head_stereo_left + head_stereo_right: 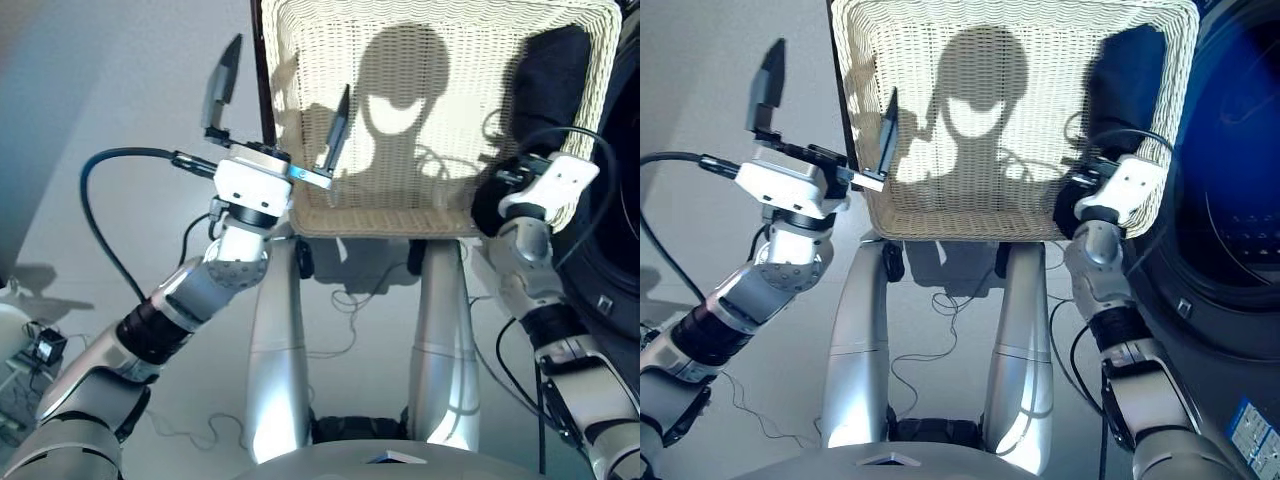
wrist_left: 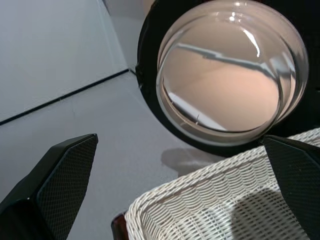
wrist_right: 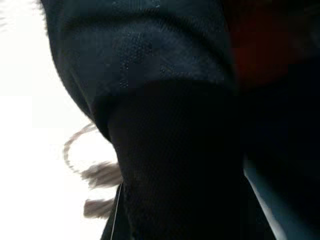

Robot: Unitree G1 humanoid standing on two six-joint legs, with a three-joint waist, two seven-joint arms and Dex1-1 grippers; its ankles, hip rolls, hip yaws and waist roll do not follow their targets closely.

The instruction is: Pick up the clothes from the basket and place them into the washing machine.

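While the dark grey front-loading washing machine fills the right edge with its drum opening, the wide cream woven wicker basket lies just beside it, a navy blue cloth bundle lying in its right corner. Spread wide and empty, the left pincer straddles the basket's left rim, and only its wrist view shows the round black-rimmed glass door swung open beyond the far rim. Dark cloth fills the right wrist view, so I cannot tell how the right pincer stands.
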